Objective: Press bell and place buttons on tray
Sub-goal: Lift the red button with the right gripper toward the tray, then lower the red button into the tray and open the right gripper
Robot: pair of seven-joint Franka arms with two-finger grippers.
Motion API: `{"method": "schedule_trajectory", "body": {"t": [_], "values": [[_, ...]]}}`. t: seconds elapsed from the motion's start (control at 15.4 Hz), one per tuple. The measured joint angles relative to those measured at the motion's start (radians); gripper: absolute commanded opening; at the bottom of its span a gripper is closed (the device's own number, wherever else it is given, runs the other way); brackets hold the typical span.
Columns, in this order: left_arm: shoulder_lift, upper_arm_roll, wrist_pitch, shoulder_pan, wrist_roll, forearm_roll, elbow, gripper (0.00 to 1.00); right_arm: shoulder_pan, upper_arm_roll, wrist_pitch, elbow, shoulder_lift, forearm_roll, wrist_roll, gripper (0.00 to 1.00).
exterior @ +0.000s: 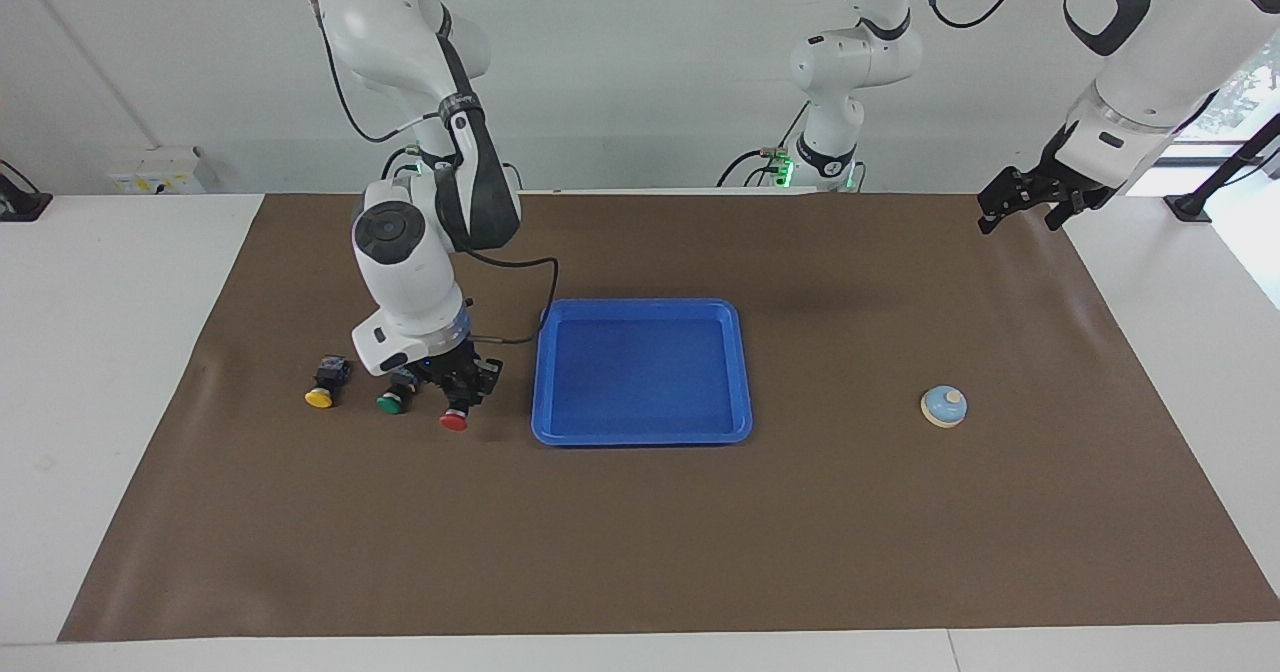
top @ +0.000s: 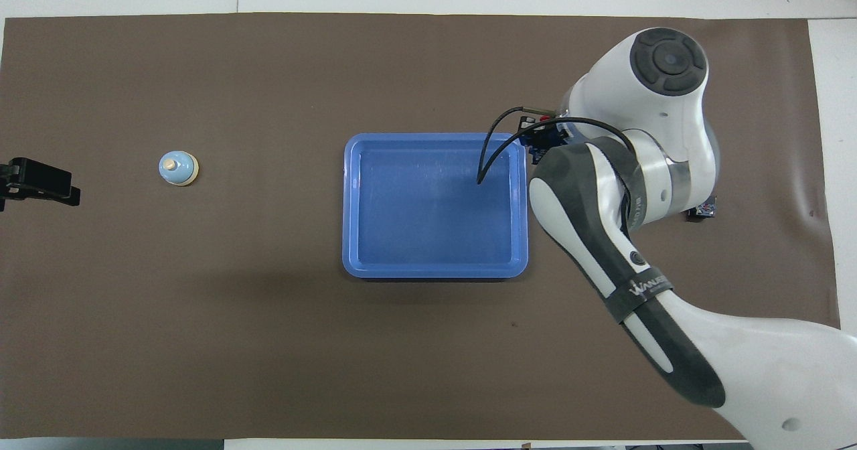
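Right gripper (exterior: 458,384) is clamped on the black body of the red button (exterior: 454,419), which hangs cap-down well above the brown mat (exterior: 640,532), beside the tray's end toward the right arm. Left gripper (exterior: 1022,204) waits with its jaws spread wide, over the middle of the mat's edge at the left arm's end.

By size: the tray (exterior: 745,372) is a stiff, shallow plastic piece with a low rim, lying mid-table with nothing in it; a button only needs lifting over that rim. The bell (exterior: 944,406) sits well apart from it toward the left arm's end, squat and stable; I judge it wants a push straight down on its cream knob, not a grasp. The 3 buttons look light and rigid. Their round caps seem slippery, so the blocky body is the place to pinch. The green button (exterior: 392,402) and yellow button (exterior: 320,396) rest on the mat next to the red one.
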Motion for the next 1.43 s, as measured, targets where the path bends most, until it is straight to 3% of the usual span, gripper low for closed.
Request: {"method": "schedule_trajectory", "body": {"t": [0.33,0.85,0.91,1.04,1.17,1.3,1.43], "values": [[0.000,0.000,0.000,0.000,0.000,0.000,0.000,1.00,0.122,0.001,0.056,-0.027,0.033,0.003,0.123,0.00],[0.000,0.000,0.000,0.000,0.000,0.000,0.000,1.00,0.152,0.000,0.235,-0.159,0.082,0.003,0.132,0.01],[0.000,0.000,0.000,0.000,0.000,0.000,0.000,1.00,0.153,0.000,0.252,-0.173,0.081,0.003,0.132,0.12],[0.000,0.000,0.000,0.000,0.000,0.000,0.000,1.00,0.153,0.000,0.273,-0.193,0.079,0.003,0.132,0.45],[0.000,0.000,0.000,0.000,0.000,0.000,0.000,1.00,0.153,-0.001,0.273,-0.198,0.074,0.003,0.132,0.90],[0.000,0.000,0.000,0.000,0.000,0.000,0.000,1.00,0.153,-0.002,0.273,-0.201,0.072,0.003,0.133,1.00],[0.000,0.000,0.000,0.000,0.000,0.000,0.000,1.00,0.152,-0.006,0.262,-0.199,0.063,0.003,0.144,1.00]]}}
